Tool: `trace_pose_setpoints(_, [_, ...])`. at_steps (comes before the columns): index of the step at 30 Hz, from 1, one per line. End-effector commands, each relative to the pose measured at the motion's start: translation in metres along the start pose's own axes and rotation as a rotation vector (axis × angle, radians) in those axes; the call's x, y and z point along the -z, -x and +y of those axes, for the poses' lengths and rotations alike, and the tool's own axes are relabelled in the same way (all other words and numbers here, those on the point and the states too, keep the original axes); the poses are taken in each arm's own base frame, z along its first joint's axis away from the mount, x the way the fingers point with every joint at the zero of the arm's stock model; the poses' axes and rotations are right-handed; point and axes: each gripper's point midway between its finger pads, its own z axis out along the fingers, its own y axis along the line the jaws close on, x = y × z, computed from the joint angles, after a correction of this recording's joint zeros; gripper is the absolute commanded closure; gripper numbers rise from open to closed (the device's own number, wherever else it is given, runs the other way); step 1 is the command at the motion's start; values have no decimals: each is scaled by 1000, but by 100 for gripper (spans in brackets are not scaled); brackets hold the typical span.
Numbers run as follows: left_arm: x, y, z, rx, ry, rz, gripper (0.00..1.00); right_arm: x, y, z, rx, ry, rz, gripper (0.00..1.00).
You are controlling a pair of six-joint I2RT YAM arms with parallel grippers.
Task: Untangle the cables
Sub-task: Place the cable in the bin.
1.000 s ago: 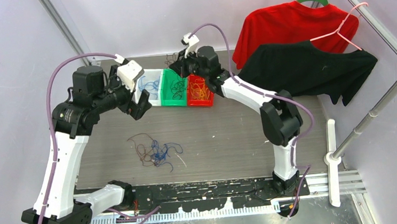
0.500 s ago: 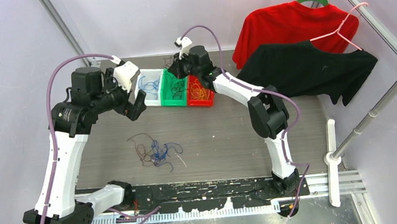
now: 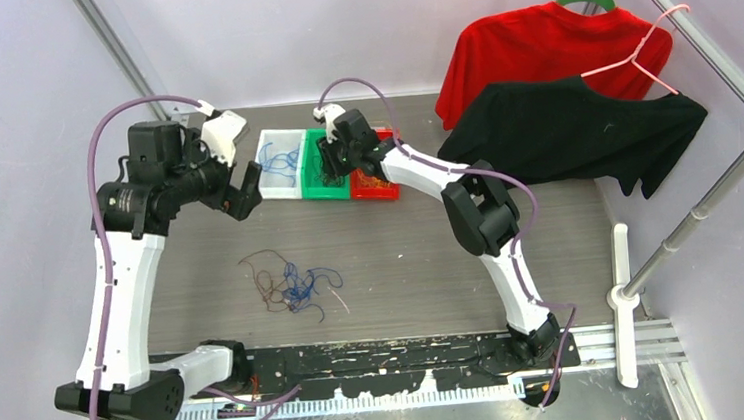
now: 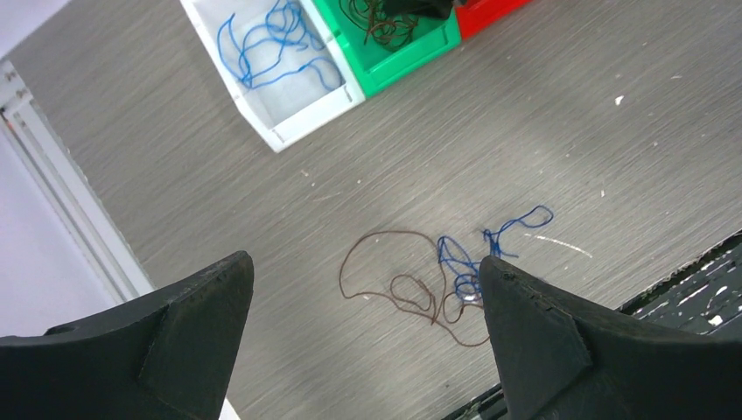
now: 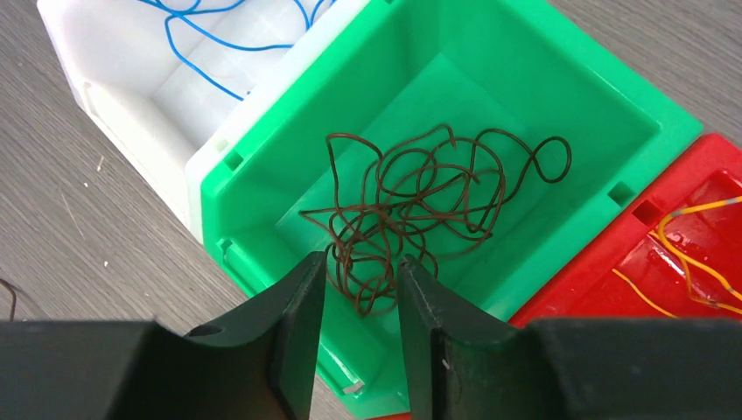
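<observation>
A loose tangle of blue and brown cables point(image 3: 292, 284) lies on the grey table, also below my left gripper in the wrist view as cables point(image 4: 446, 284). My left gripper point(image 3: 243, 190) hangs high over the table, open wide and empty point(image 4: 366, 261). My right gripper point(image 3: 329, 158) hovers over the green bin point(image 5: 560, 105). Its jaws point(image 5: 361, 258) stand apart, open, with a clump of brown cable point(image 5: 411, 201) resting in the bin just beyond the tips. Blue cable point(image 5: 219, 44) lies in the white bin point(image 5: 131, 105), and orange cable point(image 5: 691, 254) in the red bin point(image 5: 665, 254).
The three bins point(image 3: 279, 162) stand side by side at the table's far edge. A red shirt point(image 3: 536, 47) and a black shirt point(image 3: 572, 129) hang on a rack at the right, whose pole point(image 3: 689, 215) slants down to a base by the table's right edge.
My right gripper has come down lower over the green bin and its jaws have parted. My left arm has drawn back to the left.
</observation>
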Motion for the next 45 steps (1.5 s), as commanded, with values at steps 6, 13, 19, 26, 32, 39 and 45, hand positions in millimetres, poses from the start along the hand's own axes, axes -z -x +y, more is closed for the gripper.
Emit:
trace_pose_setpoints(6, [-2,-22,15,42,-41,61,0,57,102,15,13,4,-216,56])
trace_pose_setpoints(13, [-3,-38,17,19,-82,108,0,40,96,22,-50,27,-220,57])
trace_pose_setpoints(19, [-13,-90,17,-37,-153,245,1,18,48,22,-16,-30,-121,59])
trace_pose_setpoints(26, [-29,-150,-5,-78,-283,370,1,27,11,-12,-52,-137,-92,66])
trace_pose_setpoints(32, [-44,-194,-7,-180,-338,451,11,50,12,-23,-63,-158,-137,64])
trace_pose_setpoints(39, [-63,-209,8,-330,-351,466,18,75,47,6,-107,-40,-241,52])
trace_pose_setpoints(45, [-92,-216,13,-386,-397,469,29,102,71,29,-159,57,-307,46])
